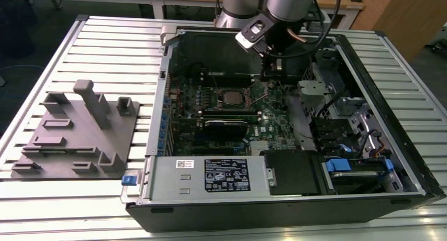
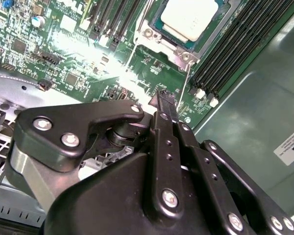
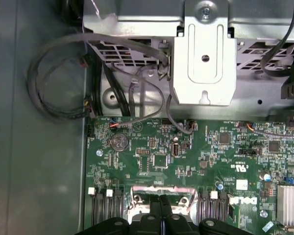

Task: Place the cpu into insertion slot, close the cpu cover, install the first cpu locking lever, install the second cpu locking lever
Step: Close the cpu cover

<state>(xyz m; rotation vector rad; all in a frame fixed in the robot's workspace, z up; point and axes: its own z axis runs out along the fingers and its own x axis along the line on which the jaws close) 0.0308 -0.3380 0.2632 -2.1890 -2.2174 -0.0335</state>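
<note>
One grey fixture block (image 1: 77, 131) stands at the exterior view's left on the slatted table (image 1: 104, 42), apart from the open computer case (image 1: 279, 209). Further right, the green motherboard (image 1: 185, 115) lies inside the case. Near its middle the cpu (image 1: 233, 97) sits in the insertion slot (image 1: 219, 98). In the second wrist view the cpu cover (image 2: 211, 35) seems to lie flat around the chip. Just right of the slot the gripper (image 1: 270, 73) hangs low over the board. Its fingers (image 3: 155, 208) are pressed together, with nothing seen between them in either wrist view. A thin locking lever (image 2: 187, 78) runs just beside the fingertips. Farther right are the drive bays (image 1: 349, 126). The cpu is probably light, stiff and fragile, so it is best held by its edges. The lever looks like springy wire that could slip, and it is likely best taken near its free end.
</note>
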